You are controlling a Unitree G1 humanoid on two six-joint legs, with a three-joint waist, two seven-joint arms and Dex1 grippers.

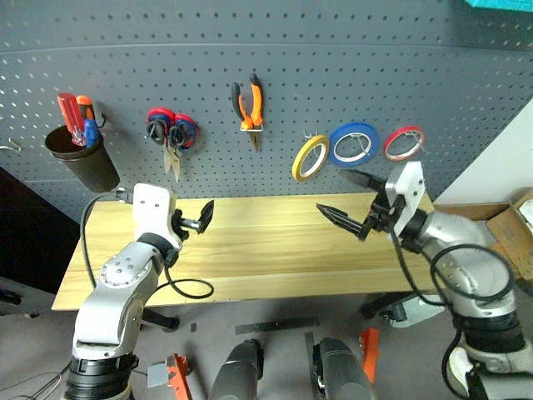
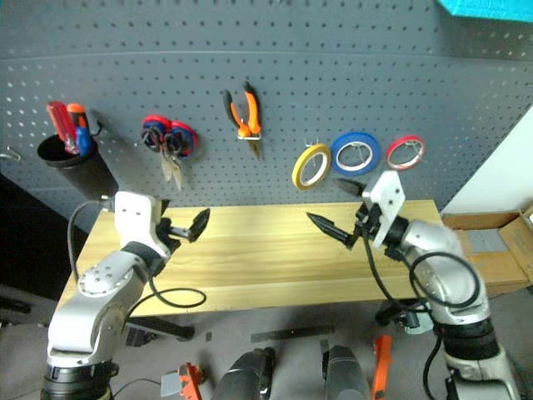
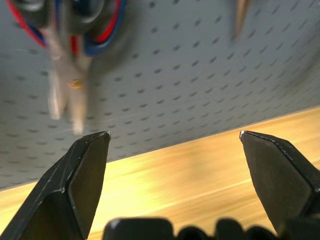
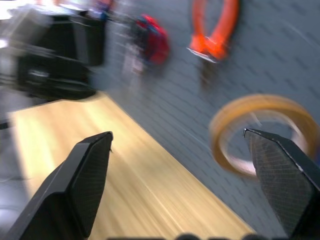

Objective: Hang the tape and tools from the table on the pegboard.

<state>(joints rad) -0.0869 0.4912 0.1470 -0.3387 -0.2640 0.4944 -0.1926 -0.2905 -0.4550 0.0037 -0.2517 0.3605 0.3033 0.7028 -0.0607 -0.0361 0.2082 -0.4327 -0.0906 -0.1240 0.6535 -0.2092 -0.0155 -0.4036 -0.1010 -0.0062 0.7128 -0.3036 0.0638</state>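
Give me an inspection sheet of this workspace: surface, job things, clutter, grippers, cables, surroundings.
Surface: table bare.
Job's things: yellow tape, pliers and screwdriver in the black cup, all on the pegboard.
Clutter: blue roll, red roll, red-and-blue scissors, also hung.
Grippers: left gripper and right gripper open, empty, above the table.
Cables: black cable looping off the left arm.
Surroundings: cardboard box at right.

No text, label, brand or number can be read on anything here.
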